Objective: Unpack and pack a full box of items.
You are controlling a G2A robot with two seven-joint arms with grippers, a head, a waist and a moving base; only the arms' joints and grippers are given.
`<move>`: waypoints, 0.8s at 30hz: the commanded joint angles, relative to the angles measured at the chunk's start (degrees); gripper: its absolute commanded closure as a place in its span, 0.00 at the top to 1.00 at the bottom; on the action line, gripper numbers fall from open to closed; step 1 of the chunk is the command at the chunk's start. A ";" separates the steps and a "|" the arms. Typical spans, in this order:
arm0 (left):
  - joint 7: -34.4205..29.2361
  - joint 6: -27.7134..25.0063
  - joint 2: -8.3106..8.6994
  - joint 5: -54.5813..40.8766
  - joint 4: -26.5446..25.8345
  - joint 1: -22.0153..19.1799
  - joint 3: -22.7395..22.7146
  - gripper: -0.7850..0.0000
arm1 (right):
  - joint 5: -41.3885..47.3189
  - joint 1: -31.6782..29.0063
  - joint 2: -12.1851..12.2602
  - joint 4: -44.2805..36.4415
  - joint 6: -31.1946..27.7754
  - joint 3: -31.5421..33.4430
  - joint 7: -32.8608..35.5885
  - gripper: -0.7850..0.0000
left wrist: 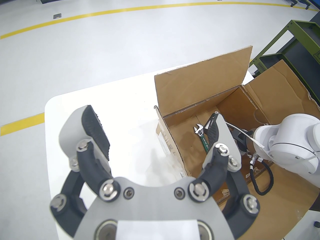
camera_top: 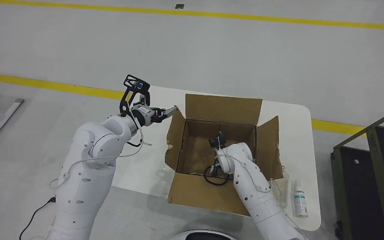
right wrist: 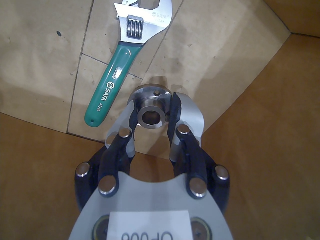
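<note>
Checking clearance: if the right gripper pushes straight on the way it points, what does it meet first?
Likely the box floor. The right gripper, still closing around a metal ring, points at bare cardboard; the ring may already rest there. The wrench lies aside, off that line.

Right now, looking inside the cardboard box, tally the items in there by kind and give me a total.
Adjustable wrench, green handle, lying on the floor of the box: 1
Metal flanged sleeve, between the jaws of the right pincer: 1
Total in view: 2
</note>
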 commanded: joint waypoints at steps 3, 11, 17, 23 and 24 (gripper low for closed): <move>0.00 0.00 0.00 0.00 0.00 0.00 0.00 1.00 | 0.27 0.32 -0.04 0.55 -0.04 -0.05 -0.10 0.20; 0.00 0.00 0.00 0.00 0.00 0.00 0.00 1.00 | 0.60 -0.65 0.26 -3.89 -0.07 1.09 0.21 0.00; 0.00 0.00 0.00 0.00 0.00 0.00 0.00 1.00 | 0.96 -4.98 1.13 -16.25 -1.40 4.17 2.19 0.00; 0.00 0.00 0.00 0.00 0.00 0.00 0.00 1.00 | 3.82 -11.72 2.24 -34.97 -4.75 9.37 3.32 0.00; 0.00 0.00 0.00 0.00 0.00 0.00 0.00 1.00 | 5.03 -13.12 2.43 -37.55 -5.92 10.39 2.64 0.00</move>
